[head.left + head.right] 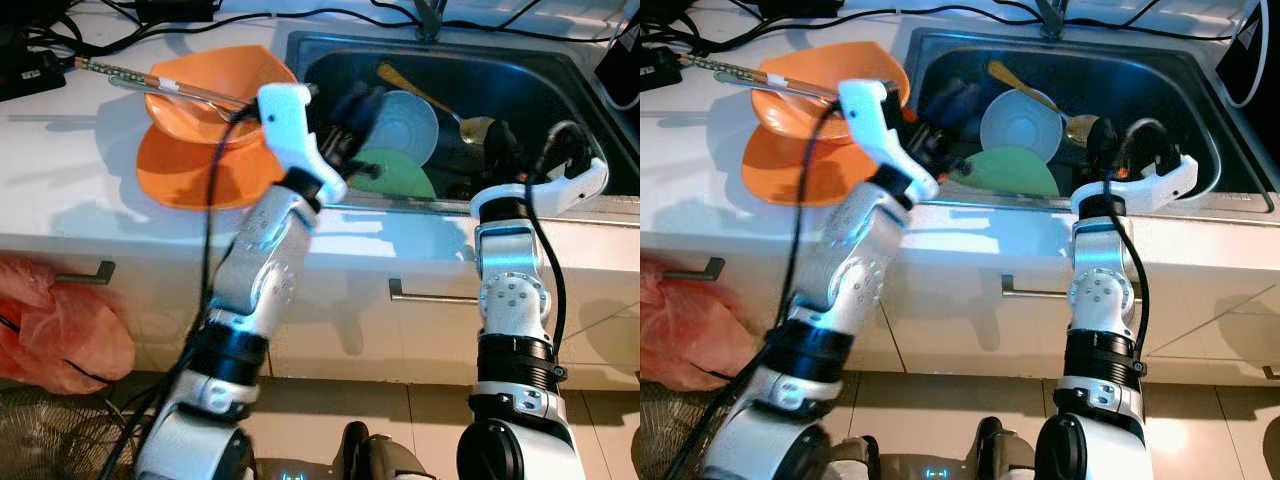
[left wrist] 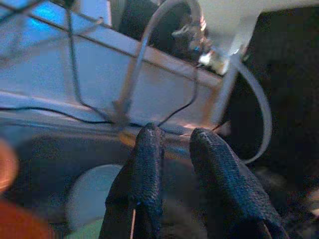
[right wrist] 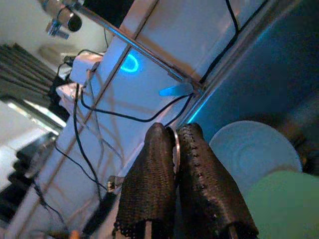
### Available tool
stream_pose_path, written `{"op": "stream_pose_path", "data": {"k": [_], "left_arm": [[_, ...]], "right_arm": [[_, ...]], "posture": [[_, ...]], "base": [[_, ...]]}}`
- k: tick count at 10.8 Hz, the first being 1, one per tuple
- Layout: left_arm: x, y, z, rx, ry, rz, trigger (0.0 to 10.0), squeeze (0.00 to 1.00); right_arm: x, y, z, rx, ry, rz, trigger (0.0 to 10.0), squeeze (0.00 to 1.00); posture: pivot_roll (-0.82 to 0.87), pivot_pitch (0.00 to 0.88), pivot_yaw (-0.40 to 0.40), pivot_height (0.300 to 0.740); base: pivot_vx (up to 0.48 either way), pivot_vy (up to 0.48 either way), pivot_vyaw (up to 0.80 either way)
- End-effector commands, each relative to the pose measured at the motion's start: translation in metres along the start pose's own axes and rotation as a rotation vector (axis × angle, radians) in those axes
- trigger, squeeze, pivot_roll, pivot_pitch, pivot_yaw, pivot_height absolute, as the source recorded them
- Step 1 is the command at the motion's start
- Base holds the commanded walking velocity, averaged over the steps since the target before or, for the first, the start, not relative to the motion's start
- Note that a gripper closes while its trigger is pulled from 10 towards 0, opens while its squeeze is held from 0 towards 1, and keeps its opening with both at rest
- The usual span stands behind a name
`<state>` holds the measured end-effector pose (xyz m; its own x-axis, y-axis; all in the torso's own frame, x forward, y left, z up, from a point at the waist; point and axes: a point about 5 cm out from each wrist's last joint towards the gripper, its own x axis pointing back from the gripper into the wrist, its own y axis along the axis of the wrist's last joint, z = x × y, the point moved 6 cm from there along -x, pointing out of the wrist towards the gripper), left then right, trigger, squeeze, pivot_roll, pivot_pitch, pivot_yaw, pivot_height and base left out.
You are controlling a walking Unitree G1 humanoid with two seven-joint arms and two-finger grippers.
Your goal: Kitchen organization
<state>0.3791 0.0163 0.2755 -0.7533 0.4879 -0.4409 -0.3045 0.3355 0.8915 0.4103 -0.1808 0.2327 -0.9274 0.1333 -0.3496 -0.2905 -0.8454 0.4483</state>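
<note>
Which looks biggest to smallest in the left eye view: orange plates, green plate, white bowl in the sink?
1. orange plates, as a stack
2. green plate and white bowl: look alike, and the left gripper partly hides both, so unranked.

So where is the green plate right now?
In the eye views the green plate lies inside the sink, just in front of the pale blue plate.

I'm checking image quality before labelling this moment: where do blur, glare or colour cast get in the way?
Left eye view: mostly sharp, but the left gripper is motion-blurred; the white counter is overexposed, while the sink is dark with a blue sheen. Left wrist view: soft and dim, with blurred background and fingers. Right wrist view: the fingers are sharp; beyond them is blue-tinted.
</note>
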Motion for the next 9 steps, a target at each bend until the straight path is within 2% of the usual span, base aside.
{"op": "stream_pose_path", "data": {"k": [1, 4, 6, 7, 9], "left_arm": [[0.010, -0.017, -0.006, -0.090, -0.007, 0.048, 10.0, 0.00], [0.030, -0.042, -0.003, -0.111, 0.027, 0.120, 10.0, 0.00], [0.038, -0.056, -0.011, -0.115, 0.017, 0.154, 10.0, 0.00], [0.042, -0.064, -0.015, -0.129, 0.012, 0.170, 10.0, 0.00], [0.046, -0.068, -0.012, -0.138, 0.039, 0.175, 10.0, 0.00]], "right_arm": [[-0.003, 0.006, 0.004, 0.093, 0.014, -0.021, 10.0, 0.00], [-0.008, 0.015, 0.009, 0.145, 0.025, -0.050, 10.0, 0.00], [-0.019, 0.025, 0.015, 0.182, 0.025, -0.076, 10.0, 0.00], [-0.028, 0.032, 0.011, 0.257, 0.016, -0.079, 10.0, 0.00], [-0.035, 0.028, 0.005, 0.374, 0.028, -0.030, 10.0, 0.00]], "posture": [[0.12, 0.168, -0.045, 0.740], [0.11, 0.174, -0.048, 0.740], [0.10, 0.177, -0.051, 0.740], [0.10, 0.178, -0.055, 0.740], [0.11, 0.180, -0.061, 0.740]], "base": [[0.000, 0.000, 0.00], [0.000, 0.000, 0.00], [0.000, 0.000, 0.00], [0.000, 0.000, 0.00], [0.000, 0.000, 0.00]]}}
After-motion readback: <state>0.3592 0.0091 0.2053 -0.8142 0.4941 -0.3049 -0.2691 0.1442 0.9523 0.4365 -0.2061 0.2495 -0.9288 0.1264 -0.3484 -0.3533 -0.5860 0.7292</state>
